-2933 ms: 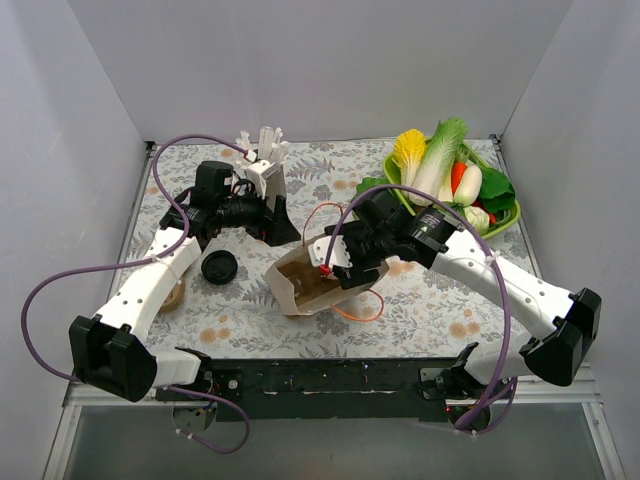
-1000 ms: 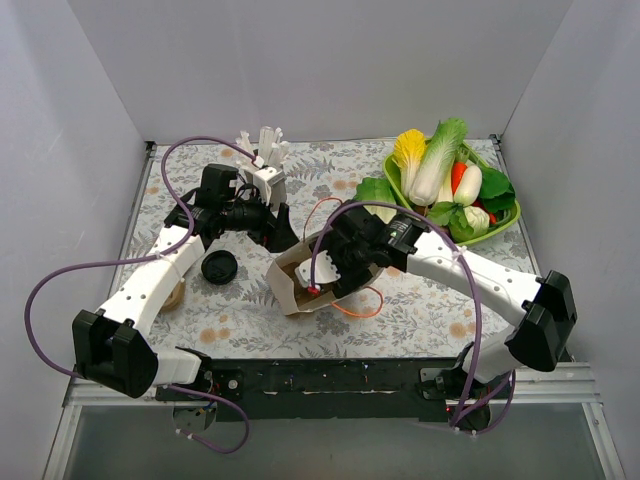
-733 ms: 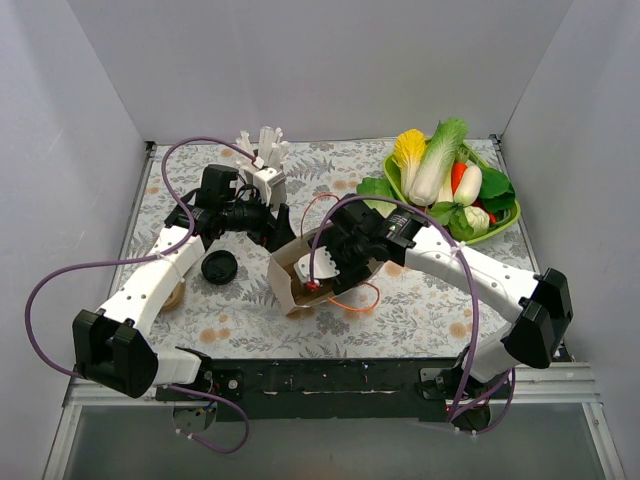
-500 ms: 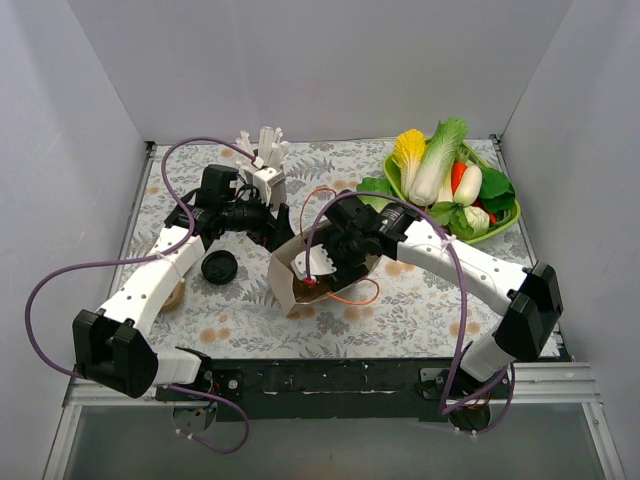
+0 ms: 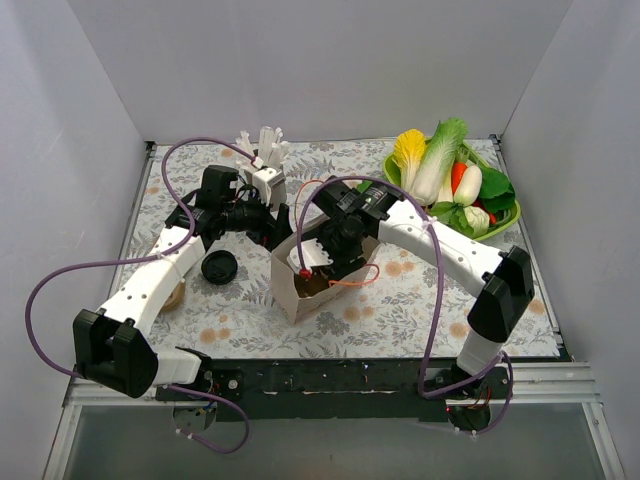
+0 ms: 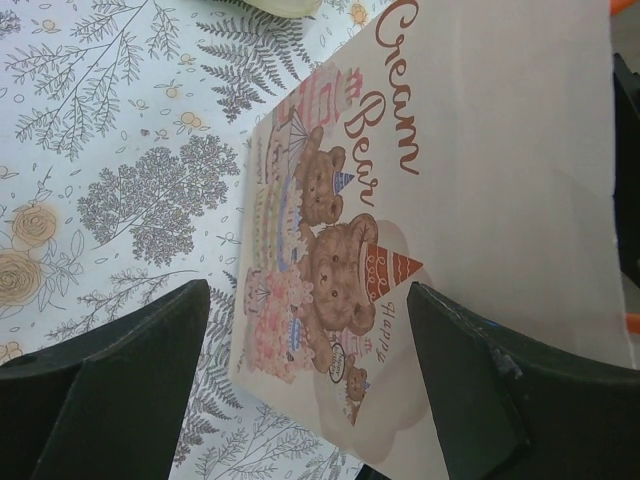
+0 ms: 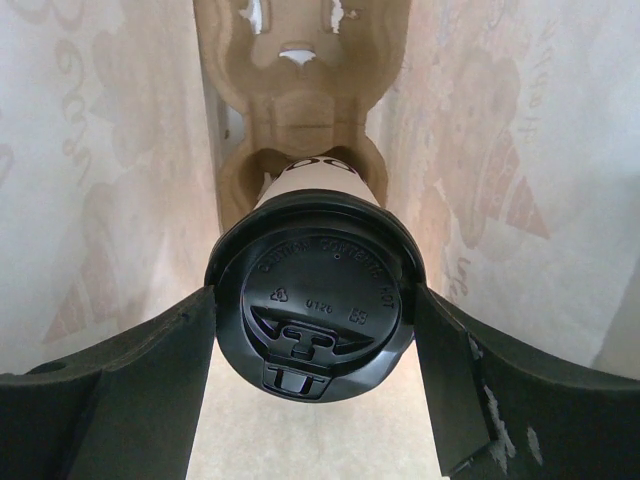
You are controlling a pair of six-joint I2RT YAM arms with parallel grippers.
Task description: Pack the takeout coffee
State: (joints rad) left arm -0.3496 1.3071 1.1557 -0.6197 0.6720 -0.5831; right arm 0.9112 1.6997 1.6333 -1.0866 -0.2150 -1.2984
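Note:
The takeout coffee (image 7: 315,290), a cream cup with a black lid, hangs inside the brown paper bag (image 7: 100,150). Its base rests at a pocket of the pulp cup carrier (image 7: 300,80) at the bag's bottom. My right gripper (image 7: 315,300) is shut on the lid, one finger pressed against each side. From above, the right gripper (image 5: 325,260) reaches down into the mouth of the bag (image 5: 300,298), which stands mid-table. My left gripper (image 5: 278,226) is open at the bag's back left side. The bear-printed bag face (image 6: 450,180) lies just beyond the open fingers (image 6: 130,380).
A loose black lid (image 5: 218,267) lies left of the bag. A green basket (image 5: 505,222) of vegetables sits at the back right. White cutlery (image 5: 262,148) stands at the back behind the left gripper. The bag's orange handle (image 5: 352,283) hangs off its right side.
My right arm swung left and forward and lowered the cup into the bag. The bag went from tilted to upright. The left gripper stayed at the bag's back edge.

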